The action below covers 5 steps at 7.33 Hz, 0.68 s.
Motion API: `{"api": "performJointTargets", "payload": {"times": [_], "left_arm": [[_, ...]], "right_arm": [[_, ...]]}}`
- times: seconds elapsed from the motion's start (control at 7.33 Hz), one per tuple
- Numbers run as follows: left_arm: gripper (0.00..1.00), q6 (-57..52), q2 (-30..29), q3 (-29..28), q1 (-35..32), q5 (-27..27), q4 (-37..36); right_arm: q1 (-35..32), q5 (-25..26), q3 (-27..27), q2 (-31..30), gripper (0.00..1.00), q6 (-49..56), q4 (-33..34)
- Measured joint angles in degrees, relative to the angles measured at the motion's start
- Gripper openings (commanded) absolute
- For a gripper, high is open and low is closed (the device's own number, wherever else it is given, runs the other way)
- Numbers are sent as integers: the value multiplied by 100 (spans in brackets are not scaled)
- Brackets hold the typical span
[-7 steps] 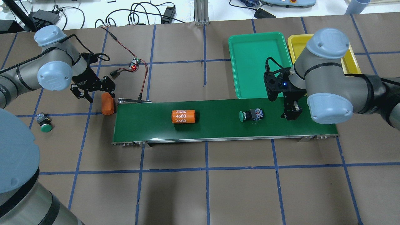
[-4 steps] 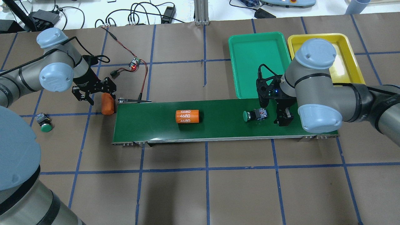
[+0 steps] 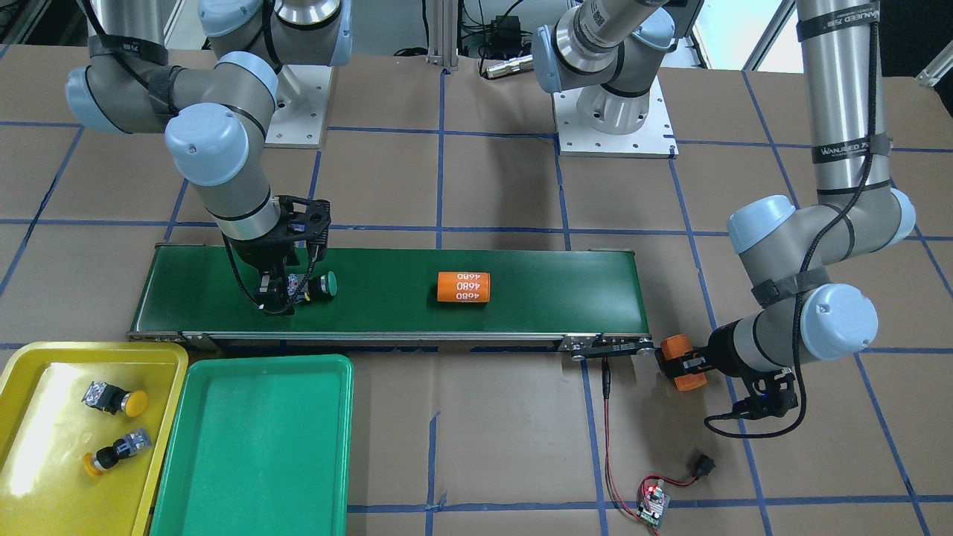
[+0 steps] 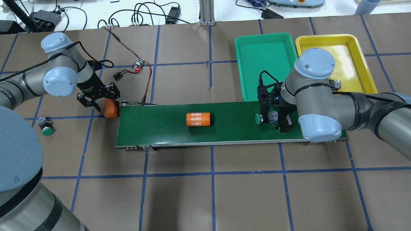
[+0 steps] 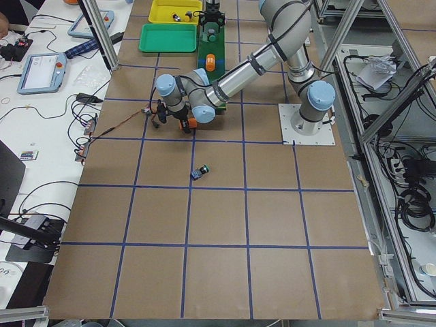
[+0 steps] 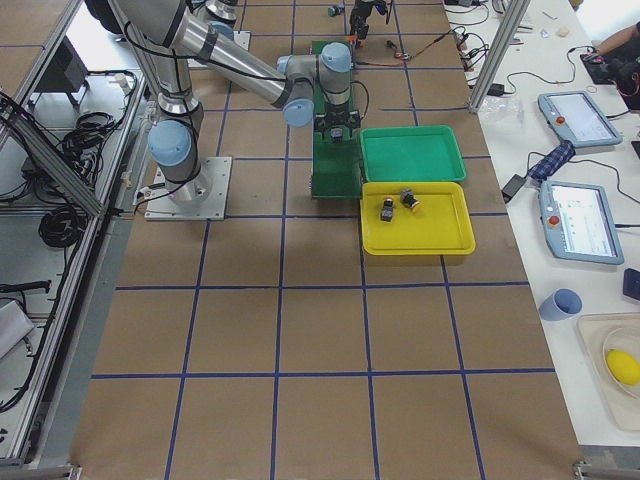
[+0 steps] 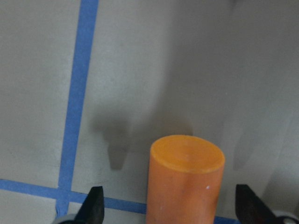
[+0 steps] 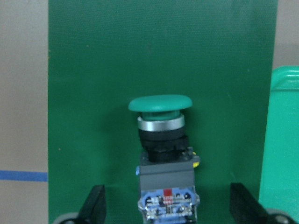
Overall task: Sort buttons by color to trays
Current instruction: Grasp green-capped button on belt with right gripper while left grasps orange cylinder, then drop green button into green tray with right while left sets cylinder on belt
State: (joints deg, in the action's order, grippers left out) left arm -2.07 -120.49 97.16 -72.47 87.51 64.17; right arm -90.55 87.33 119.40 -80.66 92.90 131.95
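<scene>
Orange cyl (image 4: 198, 119) on belt (image 4: 160, 128) w/ green button (image 4: 258, 119): "4680" x3.

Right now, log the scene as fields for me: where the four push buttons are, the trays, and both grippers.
Glossy yellow plastic tray: two yellow-capped buttons inside
Green plastic tray: no buttons
Dark-green conveyor belt: one green-capped button, one orange cylinder marked 4680
Brown table: second green-capped button
Right gripper: open, straddling the belt button
Left gripper: open, around another orange cylinder
</scene>
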Motion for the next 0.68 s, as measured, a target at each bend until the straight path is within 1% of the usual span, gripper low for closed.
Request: {"api": "performJointTargets", "payload": {"times": [0.27, 0.55, 0.68], "left_arm": [[0, -152, 17, -59, 141, -144, 29], [0, -920, 299, -105, 182, -121, 261], [0, -1287, 547, -112, 156, -109, 594]], "right_arm": [[-14, 65, -50, 47, 0, 1, 23], [25, 278, -325, 89, 0, -37, 45], [63, 335, -590, 204, 0, -50, 17]]}}
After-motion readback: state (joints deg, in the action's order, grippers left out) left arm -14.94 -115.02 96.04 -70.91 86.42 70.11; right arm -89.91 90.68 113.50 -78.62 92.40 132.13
